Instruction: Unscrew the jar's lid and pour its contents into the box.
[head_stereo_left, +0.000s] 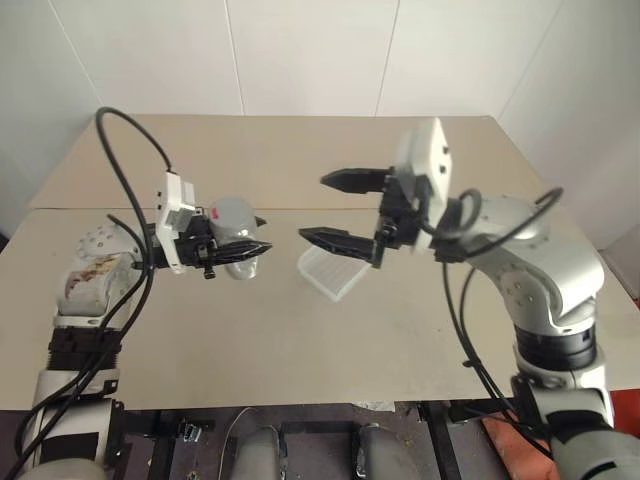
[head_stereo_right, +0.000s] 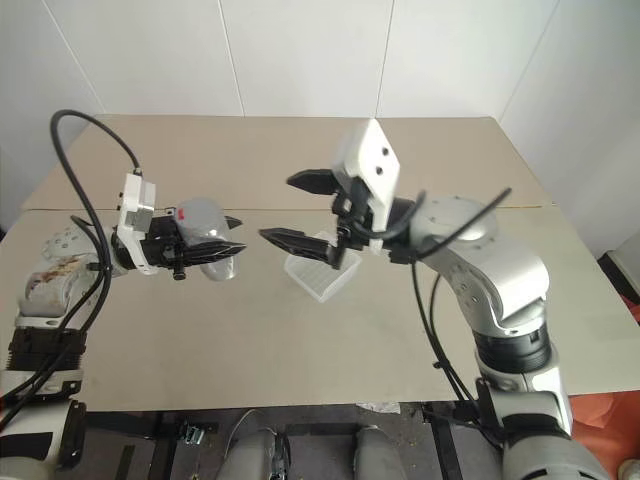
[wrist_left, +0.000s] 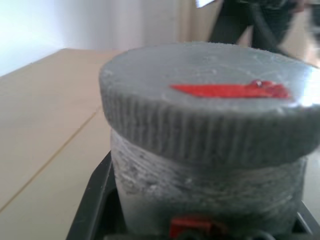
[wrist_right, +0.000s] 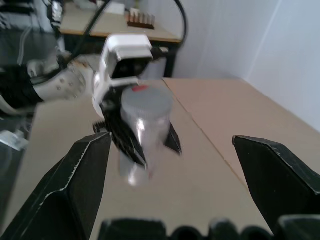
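Clamped in the left hand (head_stereo_left: 250, 243), one silvery jar (head_stereo_left: 240, 262) wears its grey lid (head_stereo_left: 232, 218); right hand (head_stereo_left: 335, 210) gapes beside it, above one box (head_stereo_left: 332, 275).

No words, brand names or numbers could be read anywhere. One marking was a plain red patch on the flat top of the grey lid (wrist_left: 210, 107), an irregular strip with no lettering visible on it. A second small red spot sat low on the jar (wrist_left: 200, 200) body, just above the dark finger, too blurred to tell whether it carried print. The white camera housing on the left wrist showed no legible marking, and the ribbed box (head_stereo_left: 330, 272) bore no print that could be made out.
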